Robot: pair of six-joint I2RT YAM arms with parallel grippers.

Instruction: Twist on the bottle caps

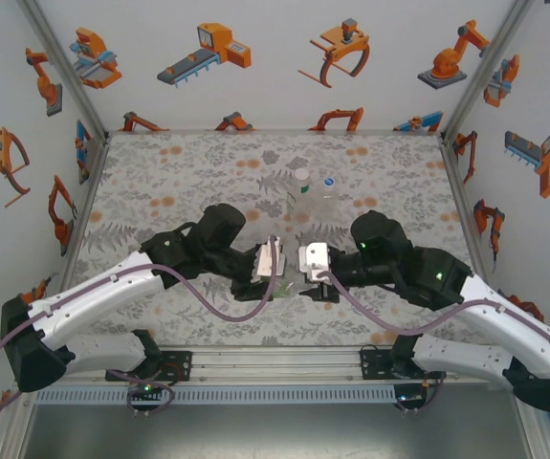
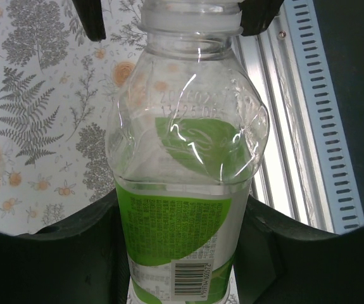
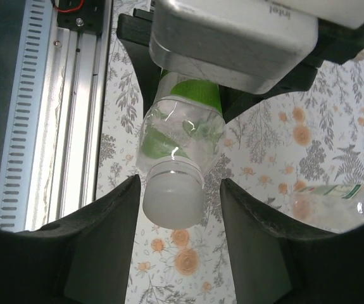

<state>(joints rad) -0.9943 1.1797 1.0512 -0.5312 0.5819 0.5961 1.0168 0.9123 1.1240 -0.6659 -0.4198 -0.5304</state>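
1. Green-labelled plastic bottle (image 2: 182,190), clamped round its middle in the left claw (image 2: 182,221). Held sideways at the front of the counter (image 1: 179,182), neck toward the other arm, to stop any spinning.
2. White cap (image 3: 172,201) sitting on the neck, between the fingers of the right claw (image 3: 180,209). Fingers apart, with a gap on one side, maybe touching on the other; hard to tell.
3. Lined up like that for pinching and twisting the cap tight.
4. Two more bottles (image 1: 301,186) standing at the back, well out of the way.

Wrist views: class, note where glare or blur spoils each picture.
Left wrist view: white glare streaks cross the shoulder of the clear plastic bottle with the green label. Right wrist view: the round white plastic cap looks soft, and the standing clear bottle at right is blurred.
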